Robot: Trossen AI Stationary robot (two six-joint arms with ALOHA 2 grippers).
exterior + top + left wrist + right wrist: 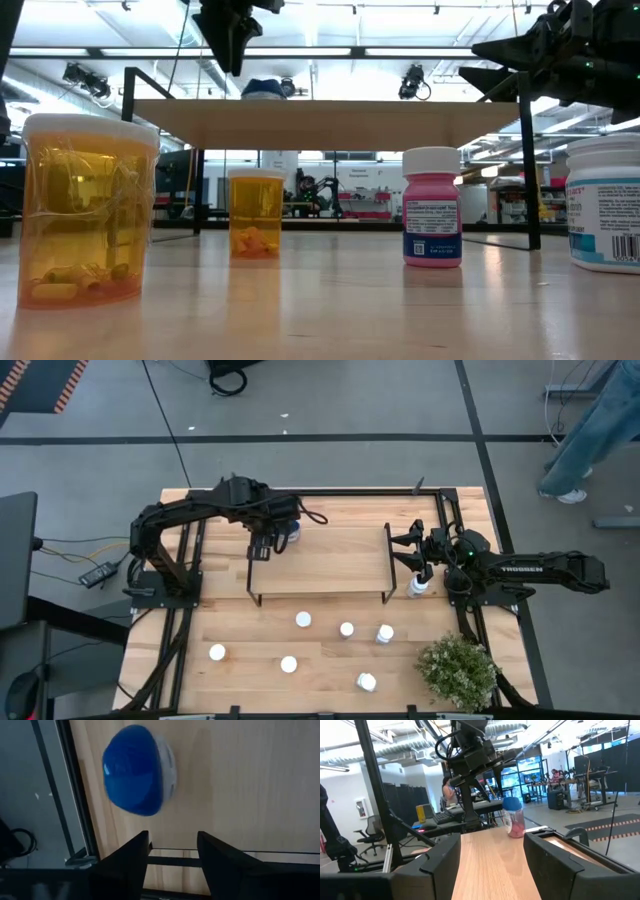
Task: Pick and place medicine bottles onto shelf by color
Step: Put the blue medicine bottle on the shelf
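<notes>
On the shelf [320, 555], my left gripper [172, 852], spread, hangs above the blue-capped bottle [137, 770]: light, rigid, slick; grasp its sides.

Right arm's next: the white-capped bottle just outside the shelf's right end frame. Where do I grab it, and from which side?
Probably by the round white cap or the neck of the bottle, coming from straight above. It stands upright close beside the right end of the shelf, so a sideways approach looks cramped. Set the open fingers of the right gripper parallel to that end.
</notes>
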